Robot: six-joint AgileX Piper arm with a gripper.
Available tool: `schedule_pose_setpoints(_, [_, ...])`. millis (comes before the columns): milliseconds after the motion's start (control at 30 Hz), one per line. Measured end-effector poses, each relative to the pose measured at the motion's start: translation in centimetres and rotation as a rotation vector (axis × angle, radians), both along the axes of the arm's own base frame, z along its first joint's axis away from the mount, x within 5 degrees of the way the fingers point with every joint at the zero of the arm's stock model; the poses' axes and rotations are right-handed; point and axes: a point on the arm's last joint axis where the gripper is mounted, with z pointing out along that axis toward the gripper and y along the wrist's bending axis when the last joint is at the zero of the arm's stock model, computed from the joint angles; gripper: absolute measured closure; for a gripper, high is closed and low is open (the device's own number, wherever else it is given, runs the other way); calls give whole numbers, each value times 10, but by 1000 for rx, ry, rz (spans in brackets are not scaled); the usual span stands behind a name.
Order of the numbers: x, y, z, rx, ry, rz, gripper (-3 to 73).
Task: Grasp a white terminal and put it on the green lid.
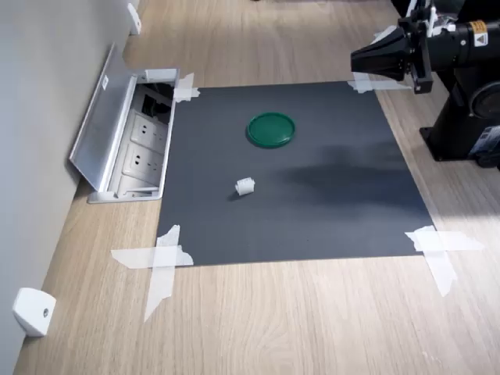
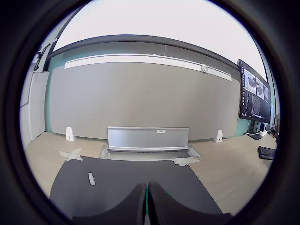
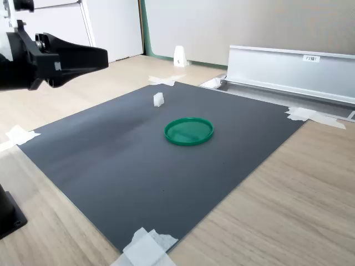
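**Arm raised, pincer empty**

Arm held level above the black mat's [image 1: 312, 211] far right corner in the first exterior view. Green lid [image 1: 271, 129] lies flat on the mat, nothing in it. White terminal [image 1: 245, 186] sits apart, nearer than the lid. Pincer [image 1: 355, 61] pressed together, gripping nothing, well clear of both.

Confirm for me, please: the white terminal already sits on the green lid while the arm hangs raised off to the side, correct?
Not quite: the white terminal lies on the dark mat, apart from the green lid, as both exterior views show. The arm is indeed raised off to the side.
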Motion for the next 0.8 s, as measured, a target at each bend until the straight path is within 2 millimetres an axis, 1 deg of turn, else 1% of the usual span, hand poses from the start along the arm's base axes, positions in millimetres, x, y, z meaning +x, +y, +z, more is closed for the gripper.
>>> schedule_pose_setpoints(800, [0, 0, -2, 7, 17, 3, 704])
